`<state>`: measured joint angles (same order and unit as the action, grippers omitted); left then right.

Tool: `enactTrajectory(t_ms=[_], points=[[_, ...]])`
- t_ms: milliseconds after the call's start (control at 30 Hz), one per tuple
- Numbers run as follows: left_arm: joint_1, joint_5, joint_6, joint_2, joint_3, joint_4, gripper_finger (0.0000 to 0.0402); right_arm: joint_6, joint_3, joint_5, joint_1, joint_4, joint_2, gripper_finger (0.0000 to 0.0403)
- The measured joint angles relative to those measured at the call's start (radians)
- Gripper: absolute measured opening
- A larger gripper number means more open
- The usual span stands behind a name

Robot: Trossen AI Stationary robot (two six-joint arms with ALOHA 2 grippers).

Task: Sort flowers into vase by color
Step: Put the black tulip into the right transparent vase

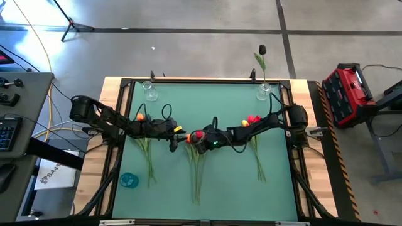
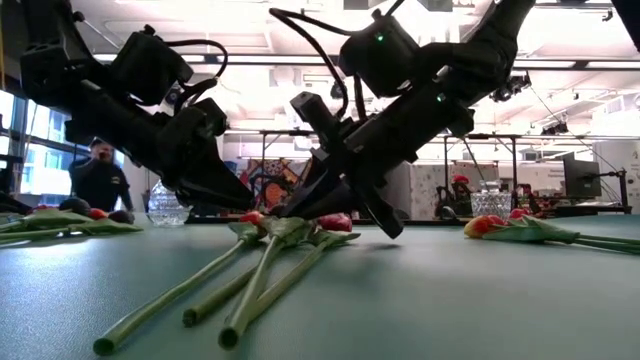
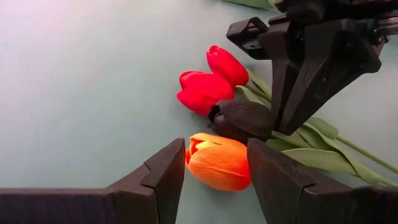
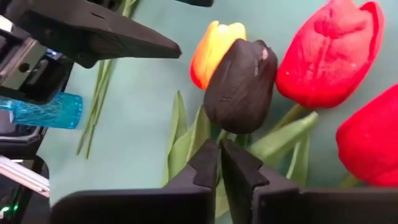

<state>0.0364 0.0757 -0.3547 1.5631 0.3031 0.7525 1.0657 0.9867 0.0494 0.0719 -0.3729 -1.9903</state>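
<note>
No readable txt on the table, arms, flowers or vases in any view. Only lettering seen: white sheet [image 1: 53,174] on floor left of table in high view, w/ dark print starting "SA" — rest too small to make out. Red case [image 1: 349,93] on right has no legible label. Low view: background signs/screens too blurred to read. Wrist views: no marks or nos.
</note>
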Motion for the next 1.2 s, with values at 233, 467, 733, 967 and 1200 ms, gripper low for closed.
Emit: enactTrajectory(t_ms=[233, 467, 733, 967, 1200], points=[[0.000, 0.000, 0.000, 0.000, 0.000, -0.001, 0.0163, 0.034, 0.000, -0.023, 0.000, 0.052, 0.000, 0.0034], [0.000, 0.000, -0.002, 0.000, 0.000, 0.000, 0.0163, 0.033, 0.008, -0.149, -0.029, 0.056, 0.001, 0.0118], [0.000, -0.001, -0.001, 0.000, 0.000, 0.000, 0.0163, -0.051, 0.108, -0.095, -0.023, 0.237, 0.000, 0.0142], [0.000, -0.001, -0.001, 0.000, 0.000, 0.000, 0.0163, -0.028, 0.129, -0.058, -0.012, 0.312, 0.000, 0.0107], [0.000, 0.006, 0.000, 0.000, 0.000, 0.001, 0.0163, -0.016, 0.129, -0.045, 0.008, 0.314, 0.000, 0.0085]])
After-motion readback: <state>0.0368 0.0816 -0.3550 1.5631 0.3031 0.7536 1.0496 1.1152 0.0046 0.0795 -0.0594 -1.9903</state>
